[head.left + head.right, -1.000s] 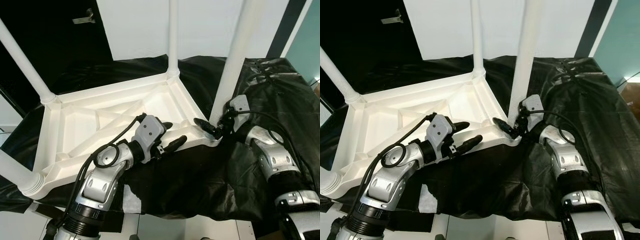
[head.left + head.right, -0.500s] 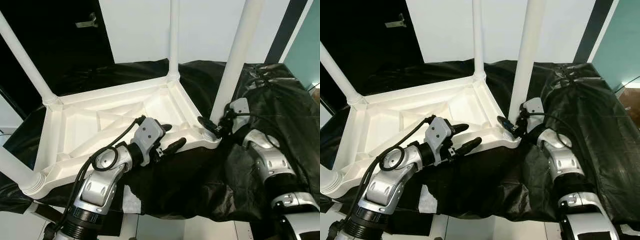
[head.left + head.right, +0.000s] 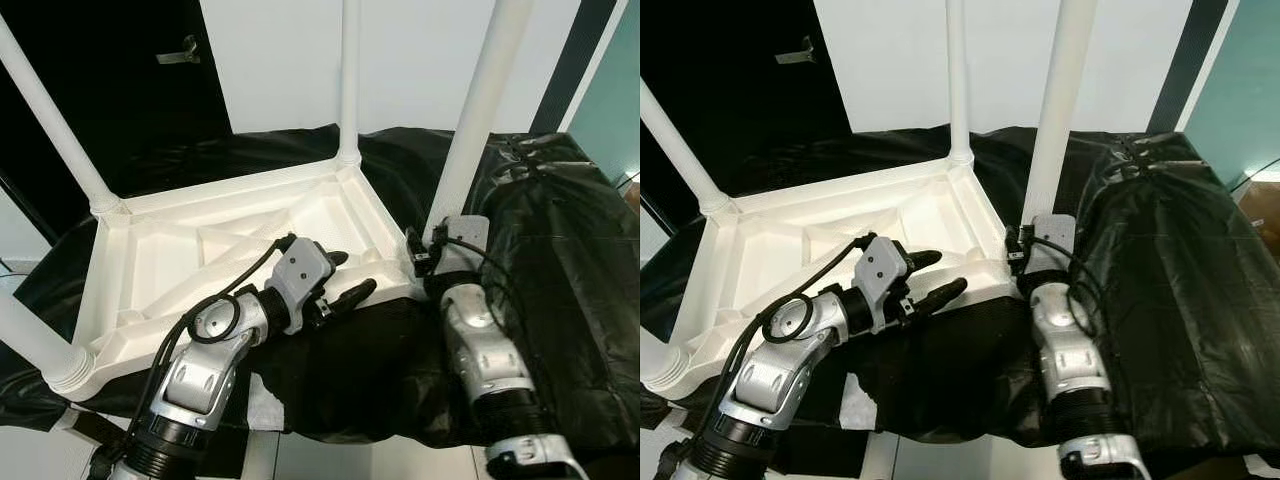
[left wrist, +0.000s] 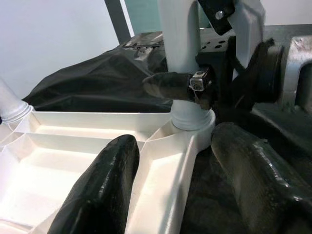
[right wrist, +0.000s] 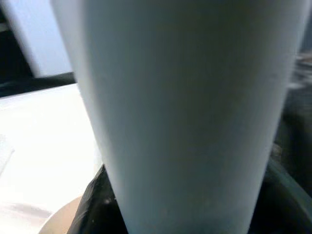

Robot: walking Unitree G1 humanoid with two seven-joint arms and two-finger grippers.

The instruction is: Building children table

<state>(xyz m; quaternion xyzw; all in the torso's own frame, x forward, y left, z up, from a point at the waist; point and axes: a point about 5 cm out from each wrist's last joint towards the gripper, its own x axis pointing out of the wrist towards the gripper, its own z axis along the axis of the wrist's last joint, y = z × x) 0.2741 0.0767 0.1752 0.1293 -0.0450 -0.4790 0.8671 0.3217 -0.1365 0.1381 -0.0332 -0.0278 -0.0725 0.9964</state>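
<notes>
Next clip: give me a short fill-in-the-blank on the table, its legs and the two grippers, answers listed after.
1. The white table lies ____ on the black sheet, its legs pointing up.
2. The right gripper is at the base of the near-right ____.
3. The left gripper has its fingers ____, one on each side of the table's near rim.
4. The number of legs standing in the table's corners is ____.

Answers: upside down; leg; open; four
</notes>
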